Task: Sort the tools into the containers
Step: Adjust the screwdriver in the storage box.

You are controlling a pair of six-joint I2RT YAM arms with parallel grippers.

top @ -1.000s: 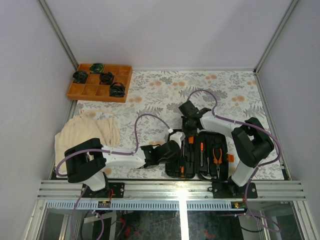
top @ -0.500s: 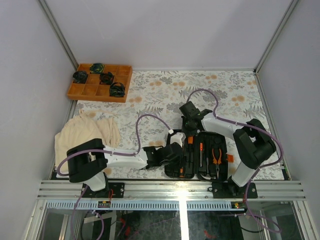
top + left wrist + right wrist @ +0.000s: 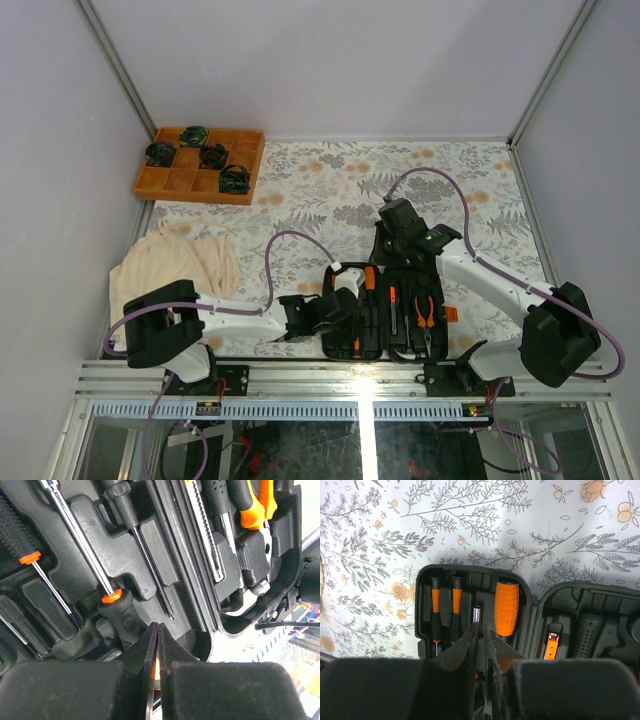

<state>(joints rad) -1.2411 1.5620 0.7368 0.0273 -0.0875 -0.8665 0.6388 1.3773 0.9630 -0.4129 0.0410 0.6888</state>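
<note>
Black tool case (image 3: 422, 611): 6 o'clock on table, open flat, slots up for loading.
Left gripper (image 3: 158, 647): pinched closed, likely steadying case.
Right gripper (image 3: 482, 642): barely cracked, empty, over fat orange handle (image 3: 506, 607).

Plain pale grey walls (image 3: 330, 60) on three sides, with aluminium corner posts (image 3: 117, 65). Grey-and-peach floral printed sheet (image 3: 320, 185) covers the tabletop. Slotted aluminium rail (image 3: 300, 378) runs along the near edge. Orange gridded plastic tray (image 3: 195, 197) sits far-left, crumpled cream cloth (image 3: 170, 265) at the left edge. Light is even.
</note>
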